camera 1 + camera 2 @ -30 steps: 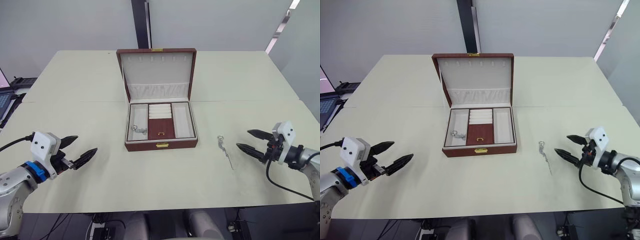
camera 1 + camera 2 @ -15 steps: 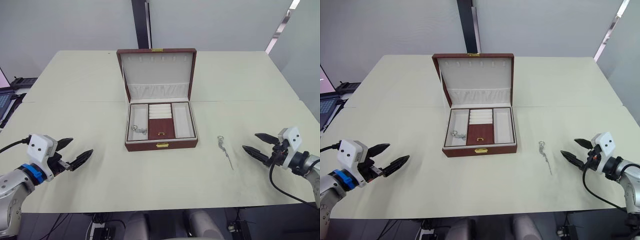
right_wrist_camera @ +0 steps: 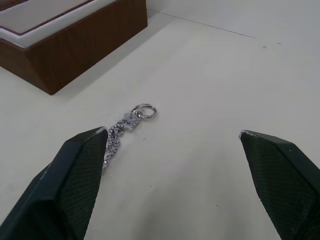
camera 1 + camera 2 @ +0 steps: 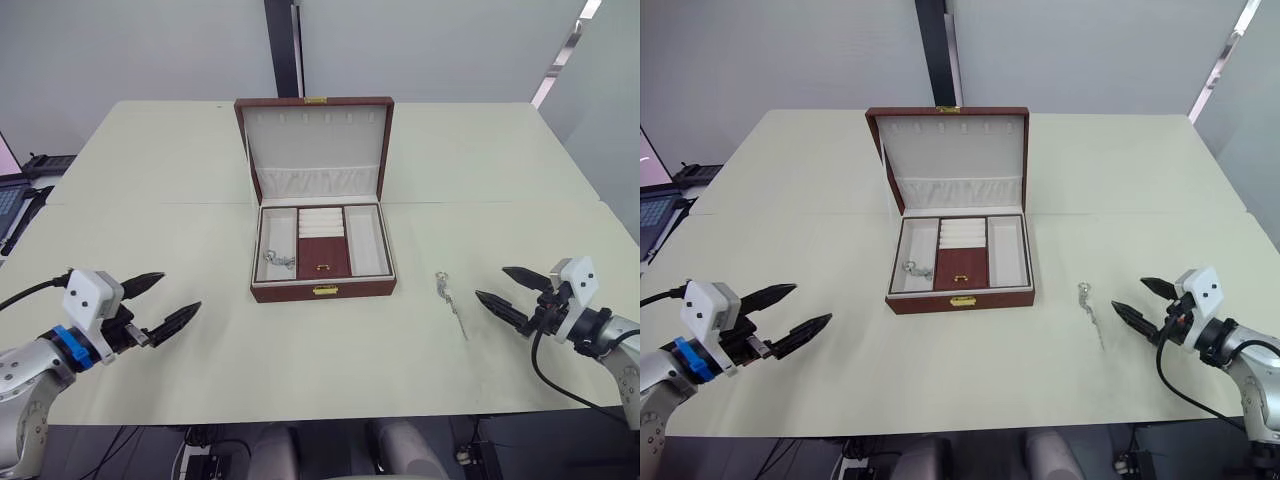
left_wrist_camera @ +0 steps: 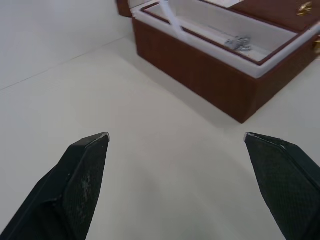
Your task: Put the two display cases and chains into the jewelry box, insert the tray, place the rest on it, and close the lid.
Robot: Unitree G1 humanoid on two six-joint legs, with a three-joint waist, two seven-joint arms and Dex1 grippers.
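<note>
Bench (image 4: pixel 150 160): pale top, your work surface.
Left hand (image 4: pixel 164 304): fingers spread wide, holding nothing.
Jewelry box (image 4: pixel 322 290): lid up; you have one chain (image 4: pixel 276 260) in its left compartment.
Loose chain (image 4: pixel 448 298): yours to collect.
Right hand (image 4: pixel 501 290): spread wide, near that chain.

Cut off by the frame edge in the left wrist view: far end of the jewelry box (image 5: pixel 210 75). Too small to resolve in the head views: links of the chain on the table (image 4: pixel 449 300) and the chain inside the box (image 4: pixel 277 260). Partly hidden behind a right fingertip (image 3: pixel 82 165): table chain.
</note>
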